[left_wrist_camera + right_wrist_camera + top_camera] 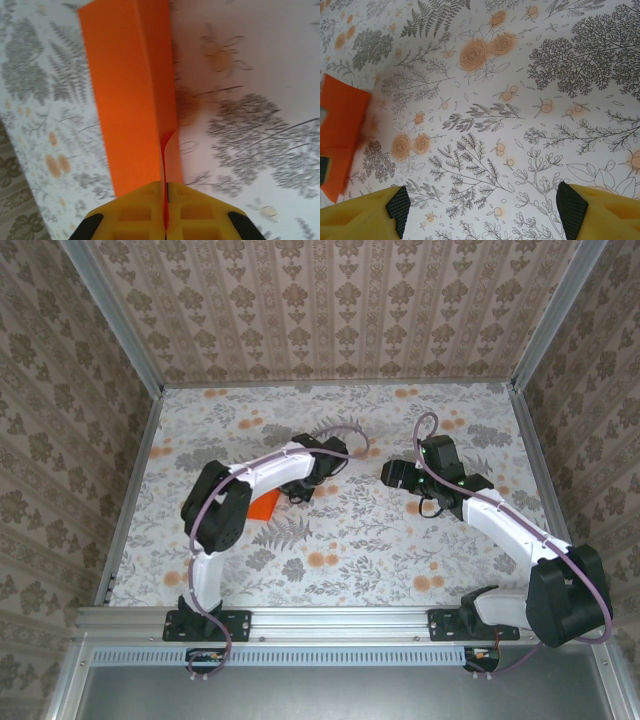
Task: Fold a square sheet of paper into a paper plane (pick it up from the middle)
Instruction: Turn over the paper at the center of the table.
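Left arm (262, 472) rises from its base, elbow bent, forearm angling toward the centre, wrist tipped down. Left gripper (165, 190) has its yellow fingers (135, 212) pressed together on the edge of the orange paper (130, 90). Right arm (505, 525) stretches inward, and right gripper (484, 204) hovers low, jaws spread wide, empty.
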